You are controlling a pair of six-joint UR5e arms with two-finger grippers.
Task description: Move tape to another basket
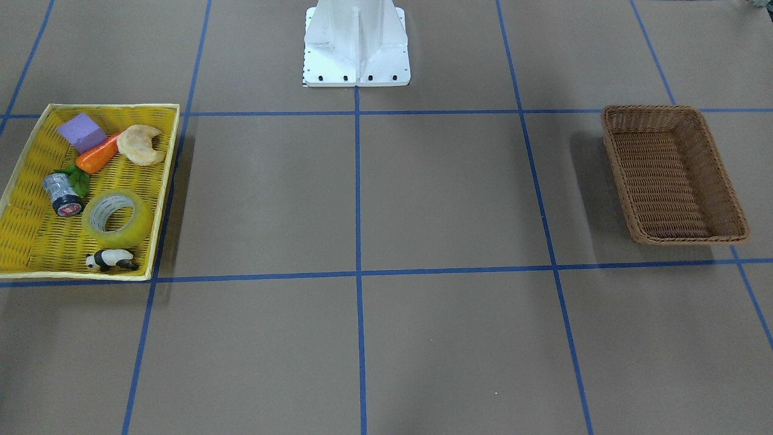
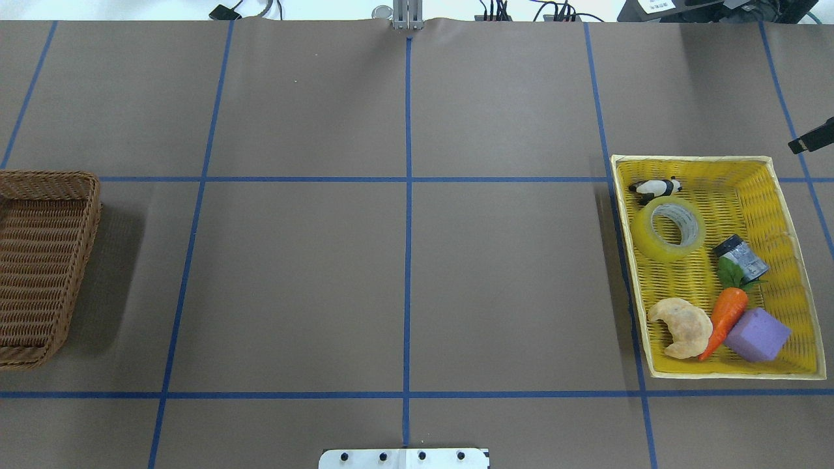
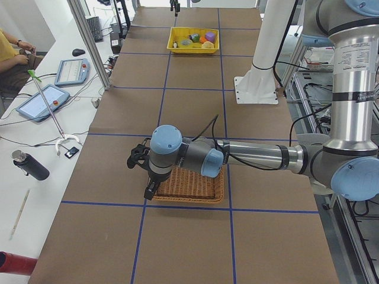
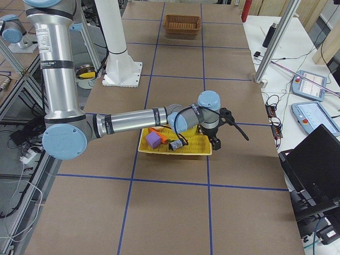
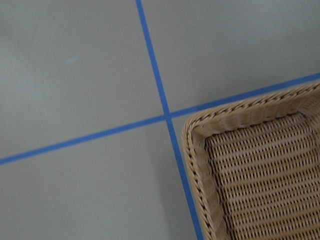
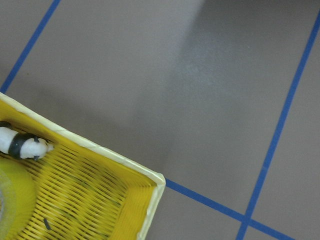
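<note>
Two containers stand well apart on the brown table (image 1: 423, 199) with blue lines. In the front-facing view, a bright yellow woven tray (image 1: 36, 241) is at the left and a rectangular dark brown woven wicker basket (image 1: 619, 169) is at the right.

Nearest in the tray lies a small black-and-white panda figure (image 1: 110, 260). Just behind it, the wide roll of translucent yellow packing tape (image 1: 144, 223) lies flat with its white core opening upward, near the tray's right wall. To its upper left lies a small silver cylinder with a black end and red label (image 1: 62, 193), beside the green leaves of an orange toy carrot (image 1: 96, 156). Farther back are a pale croissant-shaped bread (image 1: 140, 145) and a purple block (image 1: 81, 132). At the top centre stands the white robot base (image 1: 356, 45).

In the left side view, the left gripper (image 3: 139, 158) hangs over the basket's left edge. In the right side view, the right gripper (image 4: 236, 127) hangs over the tray's right edge. For both, the jaws are wide apart.
</note>
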